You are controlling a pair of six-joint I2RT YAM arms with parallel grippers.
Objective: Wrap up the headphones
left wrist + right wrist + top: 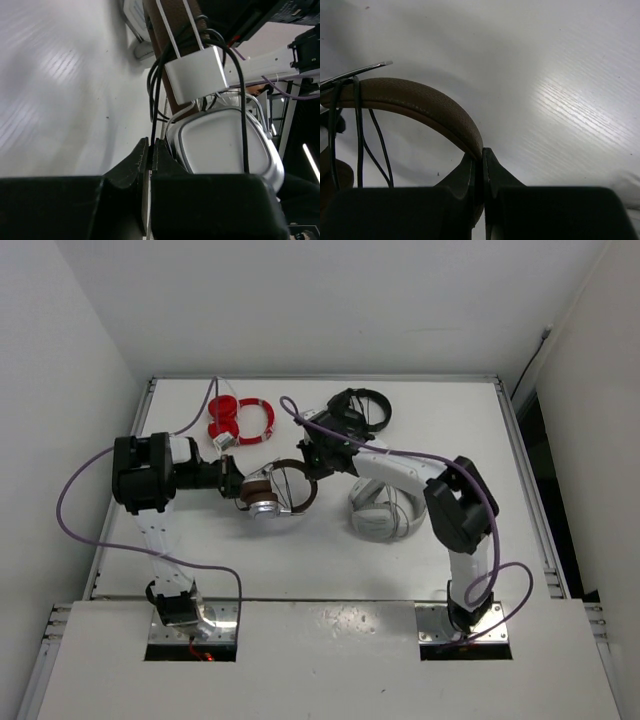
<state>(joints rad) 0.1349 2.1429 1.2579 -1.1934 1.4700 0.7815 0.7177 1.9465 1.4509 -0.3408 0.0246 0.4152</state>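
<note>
Your left jaws are pinched tight on the headphones' [283, 492] black cable [153, 107]; your right jaws are clamped on the brown headband [420, 102].

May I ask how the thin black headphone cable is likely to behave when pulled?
Probably floppy: the thin black cable hangs in slack loops over the brown padded headband. Likely light, and it may slip across the smooth silver ear cup.

Behind the right claw [482, 154], one headband [420, 102] end; cable [359, 135] ends off-frame.
</note>
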